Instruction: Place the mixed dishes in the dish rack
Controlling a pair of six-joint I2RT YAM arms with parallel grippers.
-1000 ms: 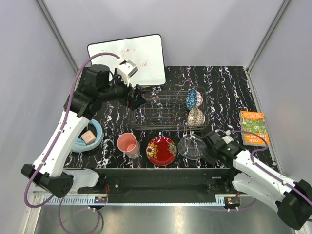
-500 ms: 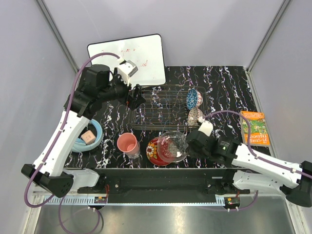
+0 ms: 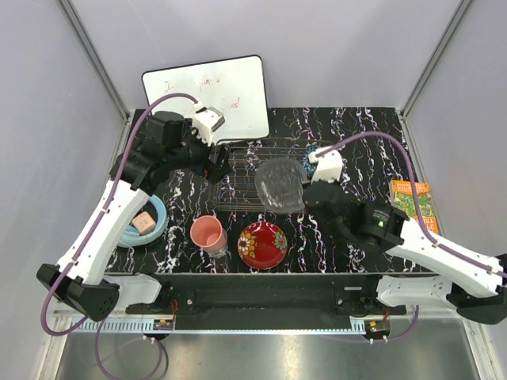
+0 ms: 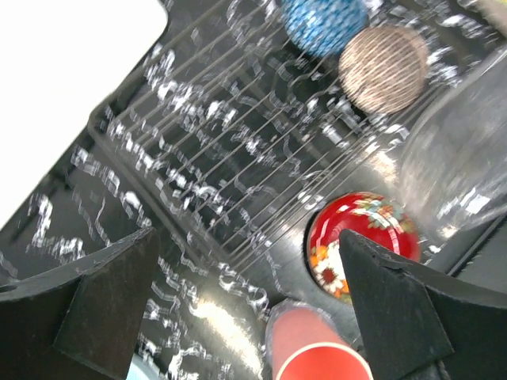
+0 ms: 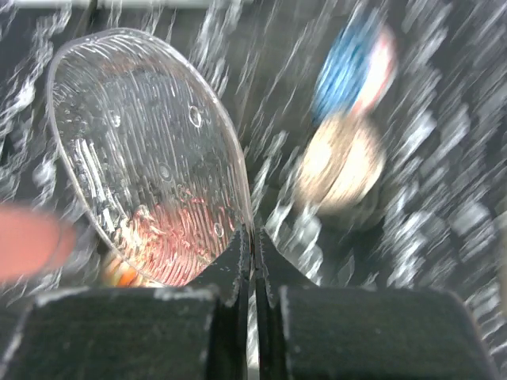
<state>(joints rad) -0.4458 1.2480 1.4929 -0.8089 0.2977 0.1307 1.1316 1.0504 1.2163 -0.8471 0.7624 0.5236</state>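
1. We count two dishes already in the dish rack (image 3: pixel 240 190). The blue patterned bowl (image 4: pixel 325 22) and the cream-gold patterned bowl (image 4: pixel 384 70) stand on edge, side by side, at its right end.
2. The clear glass bowl (image 3: pixel 279 184) is the piece in hand. The right gripper (image 5: pixel 253 245) is clamped on its rim, and the bowl hangs tilted on edge over the rack's right-middle part. We judge it not yet set down.
3. The left gripper (image 3: pixel 219 161) hovers at the rack's left end, fingers spread apart with nothing between them.
4. Left to load, as we read it, are the pink plastic cup (image 3: pixel 208 235) and the red floral plate (image 3: pixel 263 244). Both sit on the table just in front of the rack. We see no stemmed glass in any view.
5. So about a third of the task looks done, with one more dish on its way.
6. The table (image 3: pixel 364 134) is black with white marbling. On it we also see:
   - a whiteboard (image 3: pixel 206 91) behind the rack;
   - a light-blue bowl (image 3: pixel 156 207) on the left, holding a small pink block (image 3: pixel 144 223);
   - a book (image 3: pixel 416 204) at the right edge.
7. Plain pale grey walls (image 3: pixel 317 47) with metal corner posts close in the cell.
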